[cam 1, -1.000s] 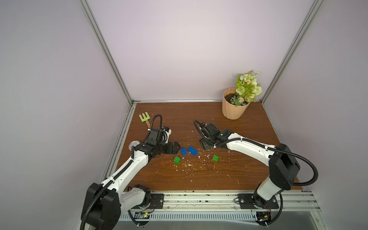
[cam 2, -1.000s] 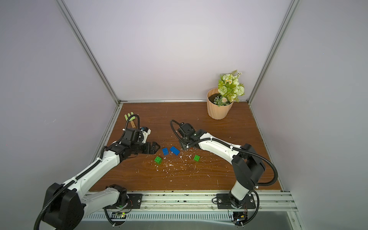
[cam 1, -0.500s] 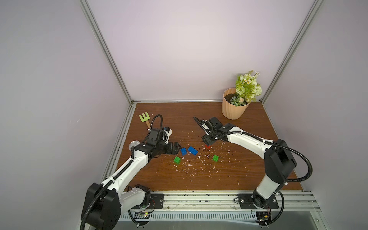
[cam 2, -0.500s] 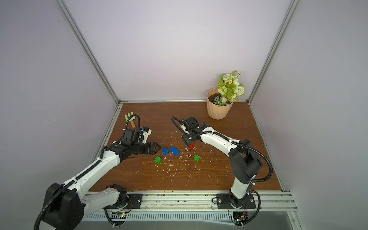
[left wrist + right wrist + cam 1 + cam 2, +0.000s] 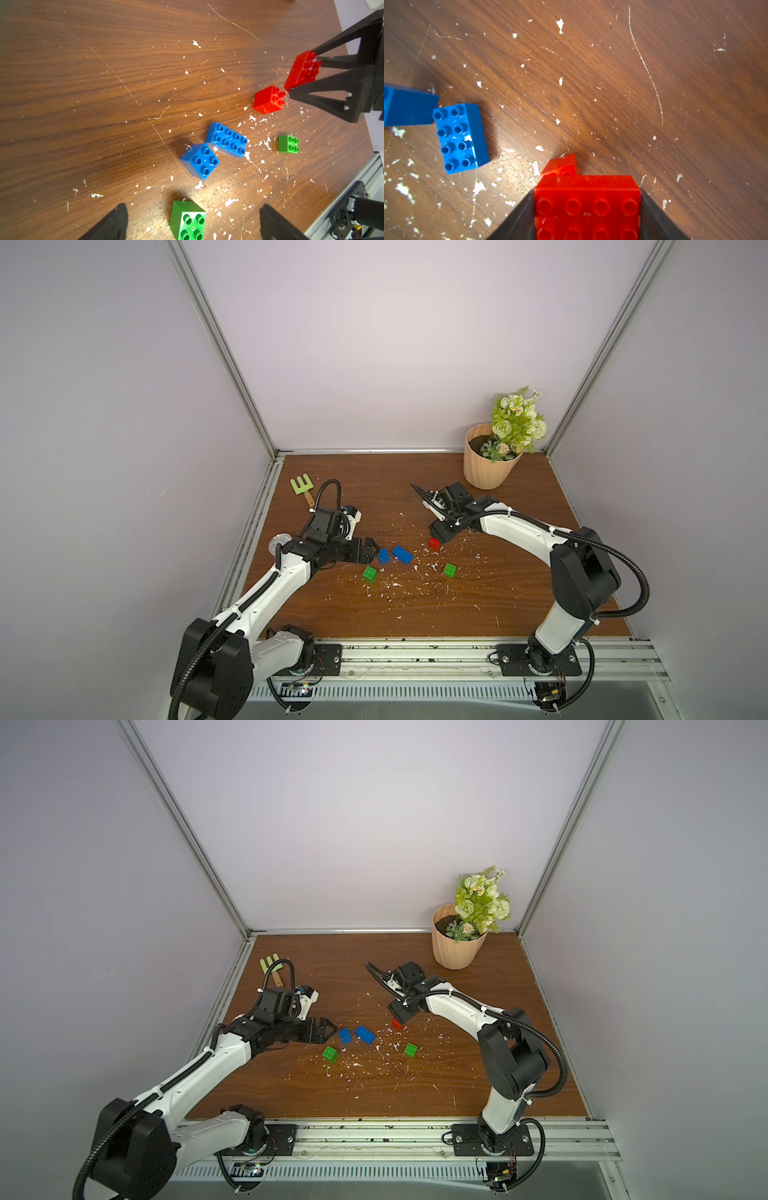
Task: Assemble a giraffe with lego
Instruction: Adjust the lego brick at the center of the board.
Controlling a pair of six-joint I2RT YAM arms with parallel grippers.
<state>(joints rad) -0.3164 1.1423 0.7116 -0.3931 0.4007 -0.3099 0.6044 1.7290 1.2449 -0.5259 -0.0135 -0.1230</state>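
No giraffe is in view; the lego is loose bricks on the wooden table [image 5: 415, 614]. My right gripper [image 5: 586, 207] is shut on an oblong red brick [image 5: 586, 199], held just above a square red brick [image 5: 269, 99]. The right gripper [image 5: 440, 536] is right of the middle in a top view. A blue square brick [image 5: 383, 556] and a blue oblong brick [image 5: 402, 554] lie side by side. My left gripper [image 5: 374, 549] is open beside the blue square. A green brick [image 5: 188, 220] lies between its fingers. Another green brick [image 5: 449, 569] lies to the right.
A peach flower pot [image 5: 488, 466] stands at the back right. A green toy rake [image 5: 302, 487] lies at the back left, and a small metal disc [image 5: 279, 540] sits by the left wall. White crumbs litter the table's middle. A metal rail [image 5: 415, 655] runs along the front.
My right arm has drawn back and up a little with the oblong red brick, uncovering the square red brick under it. The left arm has not moved.
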